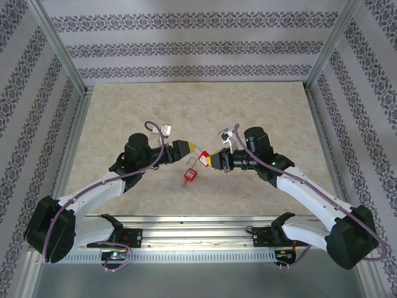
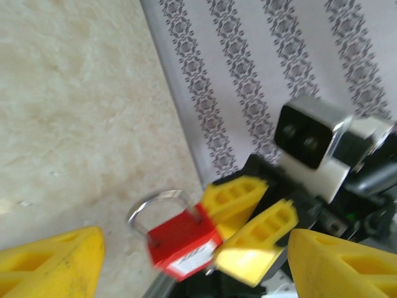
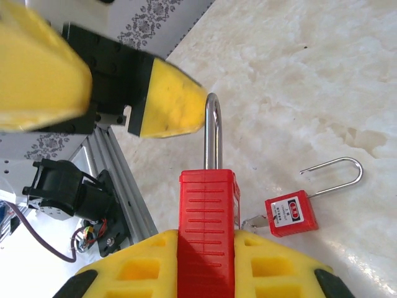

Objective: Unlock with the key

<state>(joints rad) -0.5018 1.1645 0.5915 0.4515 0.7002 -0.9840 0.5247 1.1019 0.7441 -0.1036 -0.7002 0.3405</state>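
Observation:
A red padlock [image 3: 208, 223] is clamped by its body between my right gripper's [image 3: 208, 245] yellow fingers [image 3: 142, 267], its steel shackle [image 3: 213, 130] pointing away from the wrist. In the top view this padlock [image 1: 203, 158] hangs above the table's middle. My left gripper [image 1: 193, 150] faces it just beyond the shackle, open, with its fingers [image 2: 53, 261] spread wide and nothing between them. A second red padlock [image 3: 291, 214] lies flat on the table [image 1: 260, 118] below. A silvery key [image 3: 251, 221] seems to stick out of its base.
The aluminium rail [image 1: 198, 222] carrying both arm bases runs along the near edge. Patterned walls [image 1: 198, 46] and frame posts enclose the beige table on three sides. The lying padlock [image 1: 190, 176] rests right under the two grippers.

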